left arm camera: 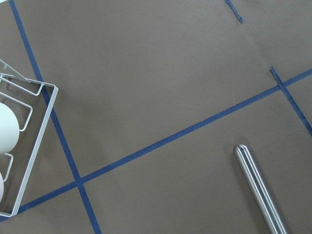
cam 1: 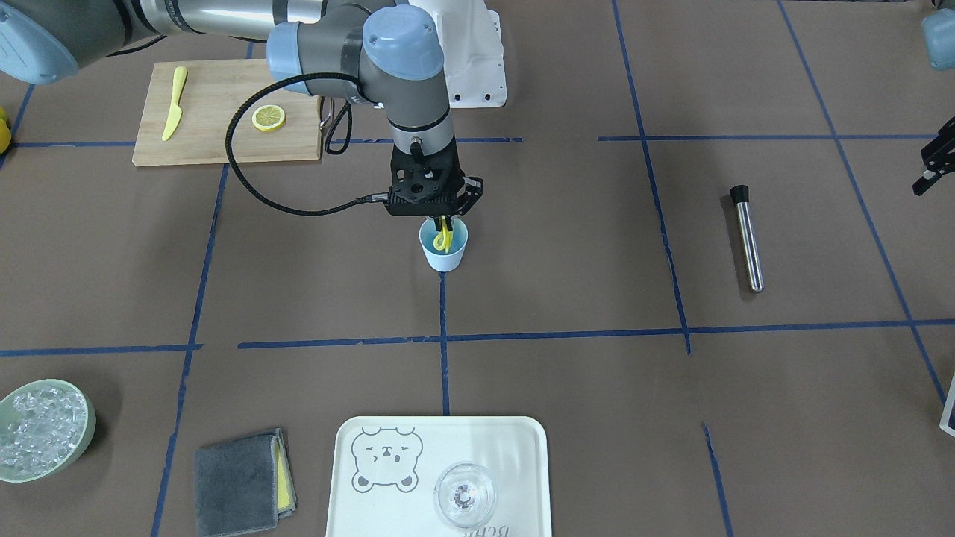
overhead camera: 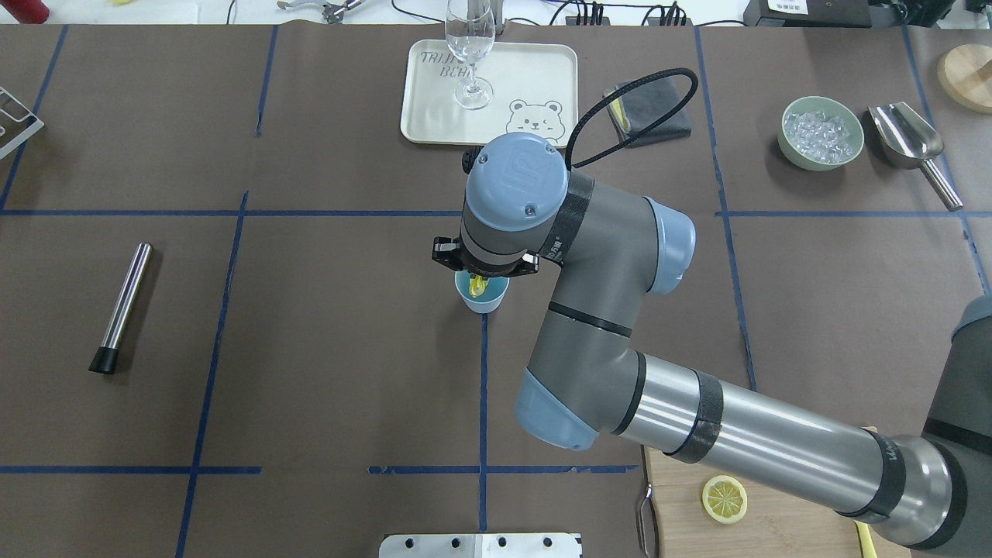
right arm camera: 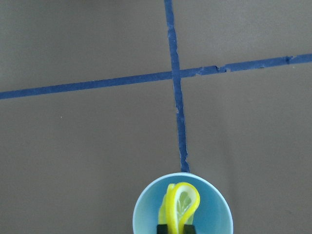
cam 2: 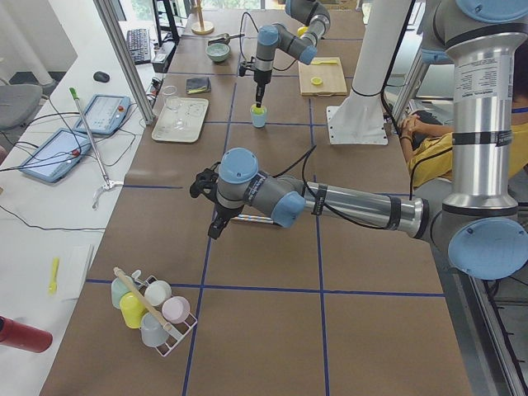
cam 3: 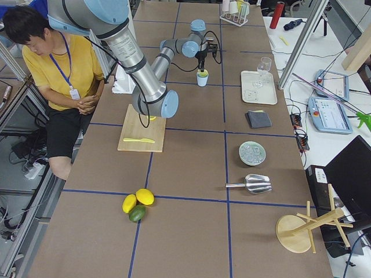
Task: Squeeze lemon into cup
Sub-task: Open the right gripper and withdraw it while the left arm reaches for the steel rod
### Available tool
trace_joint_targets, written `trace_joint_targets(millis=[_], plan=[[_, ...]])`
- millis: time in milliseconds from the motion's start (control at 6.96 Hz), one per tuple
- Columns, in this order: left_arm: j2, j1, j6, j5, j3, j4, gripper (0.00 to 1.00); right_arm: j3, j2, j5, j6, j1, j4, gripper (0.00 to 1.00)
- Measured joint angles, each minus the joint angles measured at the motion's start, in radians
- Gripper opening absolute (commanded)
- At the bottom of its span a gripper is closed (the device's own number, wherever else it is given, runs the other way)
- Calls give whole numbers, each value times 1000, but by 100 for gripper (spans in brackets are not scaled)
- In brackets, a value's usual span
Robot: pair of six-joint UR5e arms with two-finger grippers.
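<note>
My right gripper (cam 1: 443, 224) points straight down over the small light-blue cup (cam 1: 446, 256) at the table's middle. It is shut on a lemon slice (cam 1: 442, 237), pinched so it folds into a yellow loop inside the cup's mouth. The right wrist view shows the folded lemon (right arm camera: 181, 204) in the cup (right arm camera: 214, 217), with the fingertips (right arm camera: 165, 229) at the bottom edge. The overhead view shows the cup (overhead camera: 487, 302) under the wrist. A second lemon slice (cam 1: 268, 118) lies on the cutting board (cam 1: 216, 127). My left gripper (cam 1: 929, 168) hangs open and empty at the table's far side.
A yellow knife (cam 1: 174, 104) lies on the board. A steel muddler (cam 1: 747, 239) lies on my left side. A white tray (cam 1: 515, 447) holds a clear glass (cam 1: 464, 494). A bowl of ice (cam 1: 41, 440) and a grey cloth (cam 1: 242, 481) lie nearby. A wire rack (left arm camera: 29, 146) is off to the side of the left wrist.
</note>
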Motion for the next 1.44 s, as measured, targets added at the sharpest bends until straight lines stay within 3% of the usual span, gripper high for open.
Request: trace_joint_targets(millis=[574,718,1005,1436], plan=[[1,-1,-1,0,-7,0,100,-14,8,0,2,4,1,75],[0,0,-13,1,-3,2,100,-12,14,10,2,12,1,100],[-13,54,-193,7,36,-16,99,42,-23,107,-7,76,-3,100],[-71,274,-395,80,83,-100,100,218,-284,265,-239,256,0,100]])
